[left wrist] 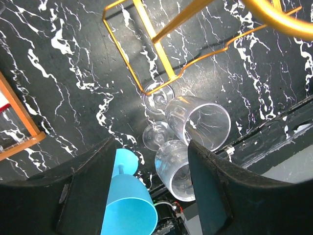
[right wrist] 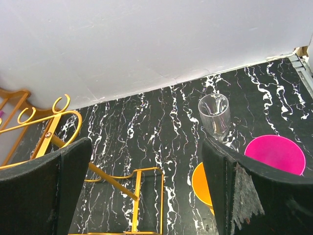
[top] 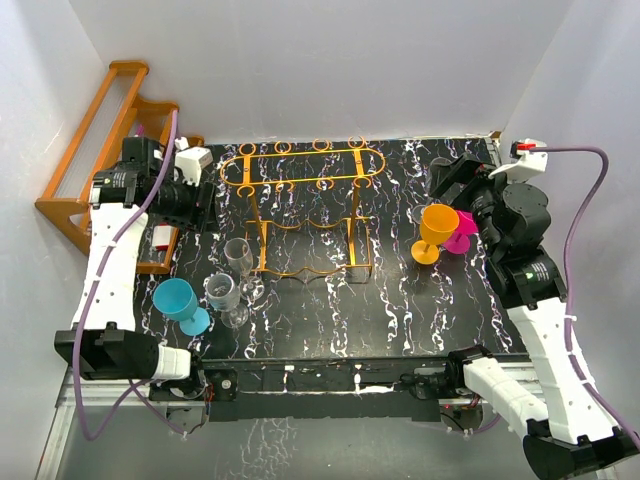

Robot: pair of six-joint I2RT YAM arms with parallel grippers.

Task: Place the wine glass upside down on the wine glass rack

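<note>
The orange-gold wire wine glass rack [top: 300,205] stands mid-table with no glass on it; its legs [left wrist: 161,58] show in the left wrist view. Two clear wine glasses [top: 238,256] [top: 222,292] and a blue one [top: 178,300] stand upright left of its front. My left gripper [top: 205,198] hovers high by the rack's left end. It is open and empty, with the blue glass [left wrist: 128,205] and a clear glass [left wrist: 176,169] far below between its fingers. My right gripper [top: 452,182] is open and empty behind an orange glass [top: 433,232] and a pink glass [top: 462,232].
A brown wooden stepped rack [top: 100,150] stands along the left wall. A clear flute [right wrist: 214,113] stands near the back wall on the right. White walls close in the table on three sides. A black rail with cables [top: 330,380] runs along the near edge.
</note>
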